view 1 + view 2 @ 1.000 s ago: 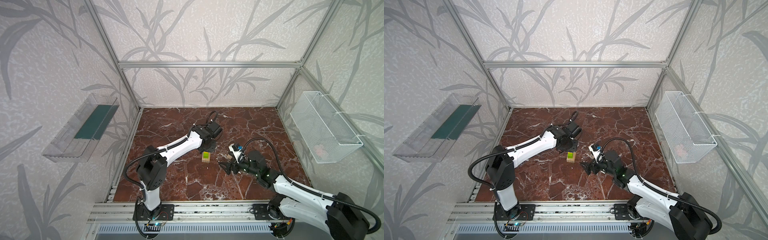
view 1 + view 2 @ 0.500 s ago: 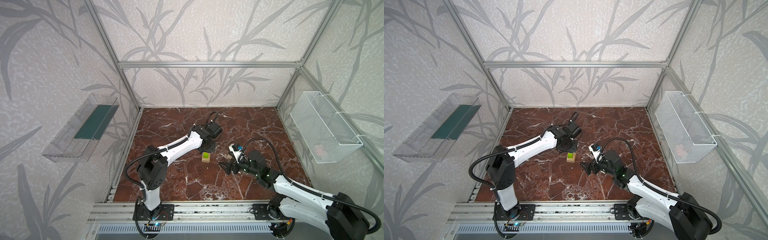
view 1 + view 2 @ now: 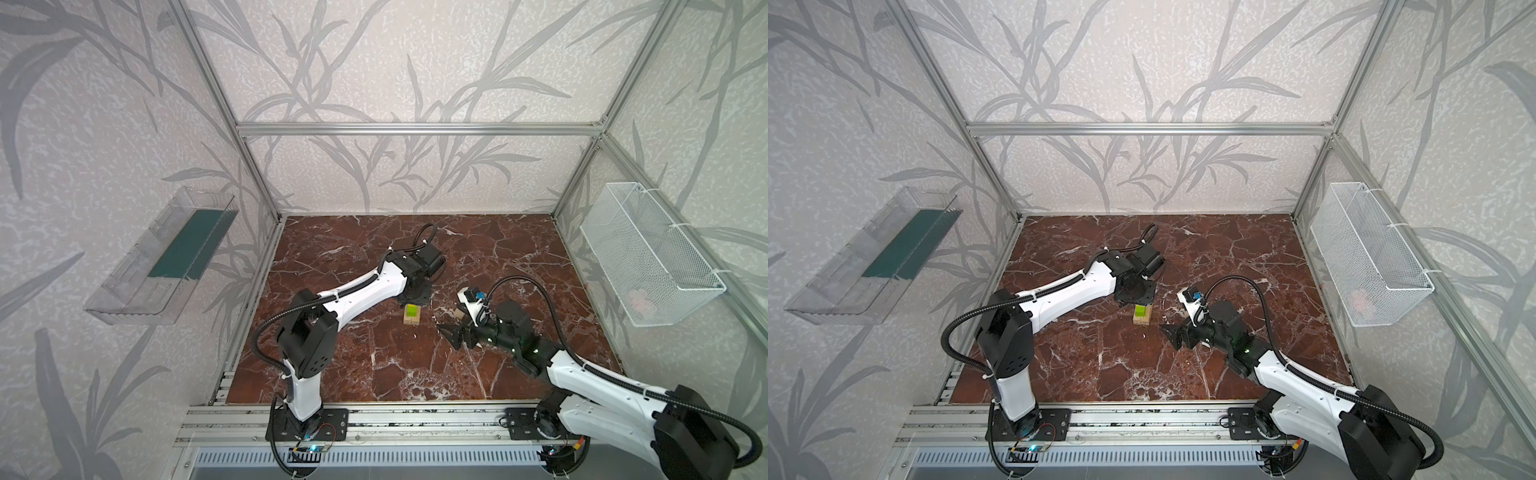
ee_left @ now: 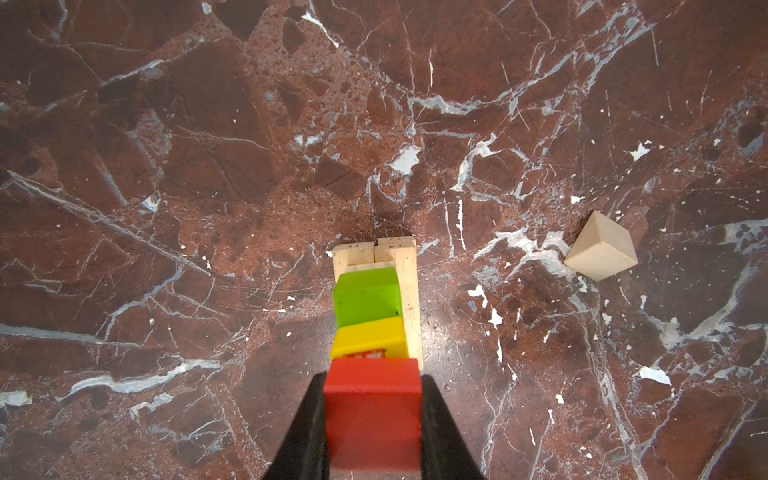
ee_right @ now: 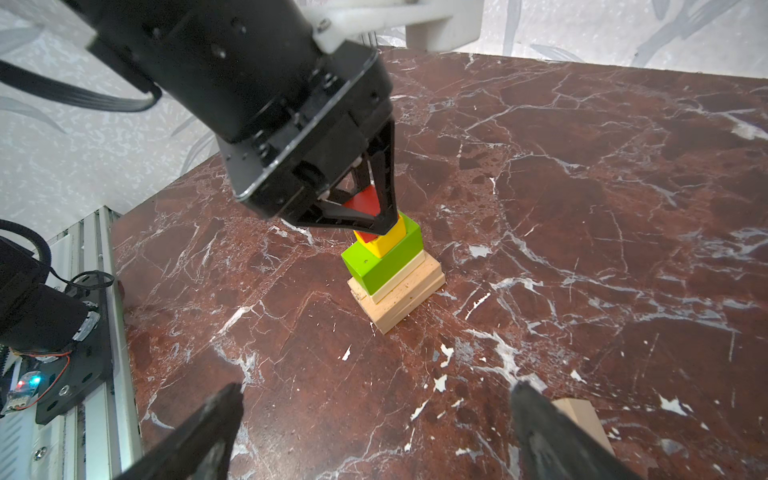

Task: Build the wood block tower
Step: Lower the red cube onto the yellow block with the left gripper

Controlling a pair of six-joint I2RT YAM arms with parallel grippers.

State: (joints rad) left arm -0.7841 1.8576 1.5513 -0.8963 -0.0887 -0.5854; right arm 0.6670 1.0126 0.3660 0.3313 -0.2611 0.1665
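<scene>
The tower (image 3: 411, 314) (image 3: 1141, 314) stands mid-floor: pale planks (image 5: 399, 299) at the base, a lime-green bar (image 5: 382, 262) on them and a yellow cube (image 5: 390, 243) above. My left gripper (image 4: 372, 382) (image 5: 384, 226) reaches down over it, shut on the red cube (image 4: 372, 411) (image 5: 365, 199). The red cube is at the yellow cube's top; whether they touch I cannot tell. My right gripper (image 5: 378, 390) (image 3: 451, 332) is open and empty, low over the floor to the tower's right. A small plain wood piece (image 4: 600, 247) (image 5: 582, 419) lies beside its finger.
A white wire basket (image 3: 648, 257) hangs on the right wall and a clear bin (image 3: 162, 257) on the left wall. An aluminium rail (image 3: 374, 415) with both arm bases runs along the front edge of the marble floor (image 3: 374, 365).
</scene>
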